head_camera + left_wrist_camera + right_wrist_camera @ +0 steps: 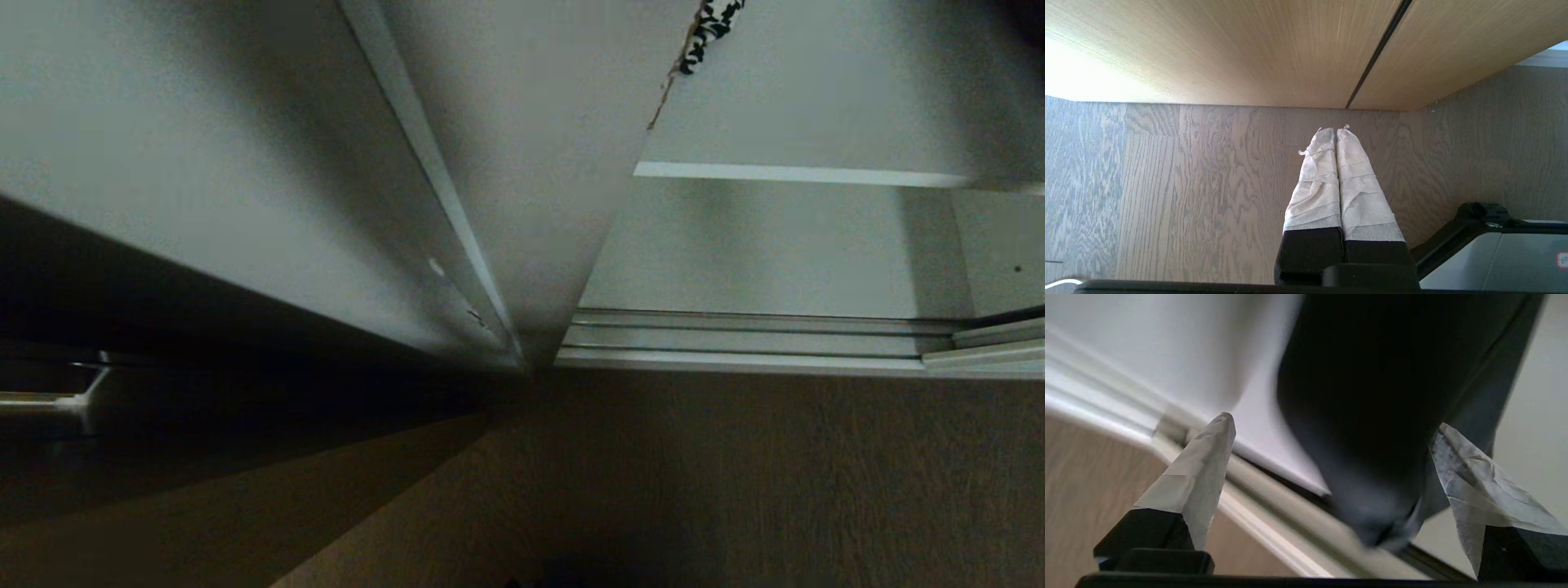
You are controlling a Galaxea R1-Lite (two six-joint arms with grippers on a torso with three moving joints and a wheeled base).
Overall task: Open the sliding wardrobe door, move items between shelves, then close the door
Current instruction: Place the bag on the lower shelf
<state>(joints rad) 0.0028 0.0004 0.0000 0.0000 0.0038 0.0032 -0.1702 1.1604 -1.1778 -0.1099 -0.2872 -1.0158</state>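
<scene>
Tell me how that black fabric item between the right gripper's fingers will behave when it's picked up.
The black fabric item looks soft and rounded, so it will probably sag and fold rather than hold its shape. Its matte cloth surface likely grips well against the wrapped fingers of the open right gripper. It seems light for its bulk and unlikely to roll.

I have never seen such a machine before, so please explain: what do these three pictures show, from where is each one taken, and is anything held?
This is a two-armed robot on wheels, standing before a wardrobe. The head view looks down at the sliding wardrobe door, pushed aside, and the white shelves in the opening. The other two pictures come from cameras on the wrists. The left gripper is shut, holds nothing, and hangs over the wood floor. The right gripper is open, its taped fingers wide apart. A black fabric item lies between them, but the fingers do not close on it.
</scene>
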